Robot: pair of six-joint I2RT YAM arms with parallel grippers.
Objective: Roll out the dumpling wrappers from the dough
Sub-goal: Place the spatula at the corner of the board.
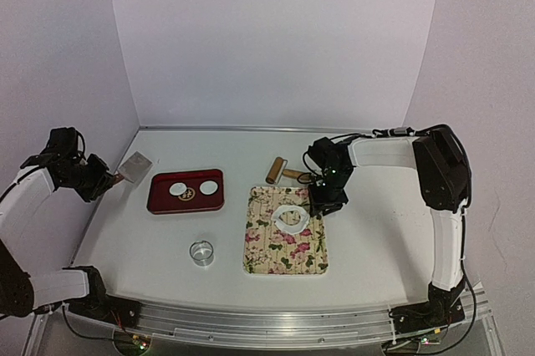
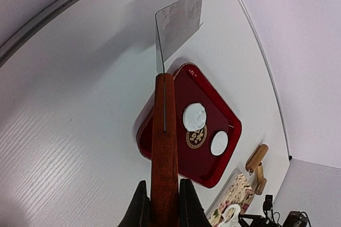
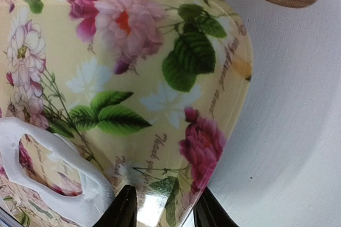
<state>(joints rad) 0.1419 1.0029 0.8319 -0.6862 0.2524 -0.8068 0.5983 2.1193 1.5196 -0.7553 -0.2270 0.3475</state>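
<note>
Two dumpling wrappers [image 1: 176,190] lie side by side in the red tray [image 1: 159,205], so the job looks partly done. The dough [image 1: 298,225], a thin leftover ring around one elongated hole, sits on the floral tray [image 1: 288,260], at three o'clock from the red one; the band is too narrow to cut another disc from. The ring cutter [image 1: 201,252] stands at the floral tray's eight o'clock. The left gripper [image 2: 163,205] clamps a scraper [image 2: 163,147] by its wooden handle. The right gripper [image 3: 165,208], narrowly parted, sits at the floral tray's rim, apparently gripping nothing.
</note>
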